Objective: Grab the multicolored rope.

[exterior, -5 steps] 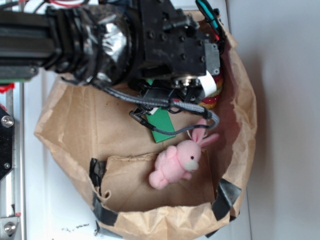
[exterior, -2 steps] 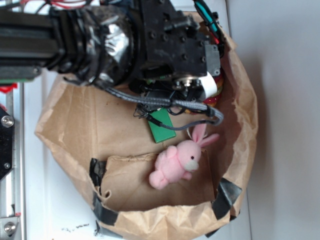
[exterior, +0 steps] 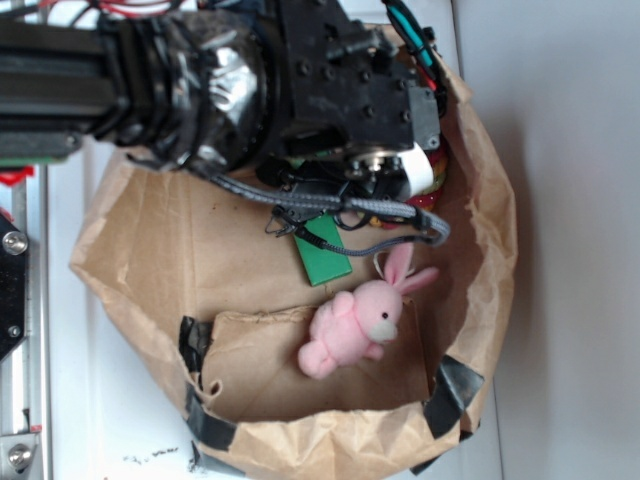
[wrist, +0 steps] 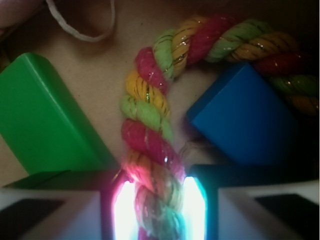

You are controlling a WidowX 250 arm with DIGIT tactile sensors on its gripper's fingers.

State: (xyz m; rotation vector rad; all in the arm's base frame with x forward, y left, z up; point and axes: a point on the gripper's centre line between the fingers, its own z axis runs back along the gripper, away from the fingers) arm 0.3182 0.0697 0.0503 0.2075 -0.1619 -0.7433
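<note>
Multicolored rope [wrist: 150, 135], a thick twisted cotton ring with strands of red-pink, yellow and light green, lies on the brown paper floor of a crumpled brown paper bag [exterior: 150, 240]. In the wrist view it curves from the top right down to the bottom centre. A green rectangular block [wrist: 45, 120] sits just beside the rope on its left, and a blue rectangular block [wrist: 245, 120] sits inside the curve of the rope on its right, close against the strands. A white loop of cord [wrist: 82, 27] lies on the paper near the top left, apart from the rope.

From the exterior view, the black robot arm and wrist cover most of the upper part of the bag, so only a small red and yellow sliver of the rope [exterior: 425, 200] shows under the wrist near the bag's right wall. The green block [exterior: 325, 260] pokes out below the wrist, crossed by a grey braided cable [exterior: 380, 212]. A pink plush bunny [exterior: 355, 325] lies lower in the bag, well apart from the rope.

The gripper [wrist: 159, 210] straddles the lowest stretch of rope; its two pale fingers [wrist: 122, 210] stand on either side with the strands filling the gap between them and seeming to touch both, though a firm clamp cannot be told.
</note>
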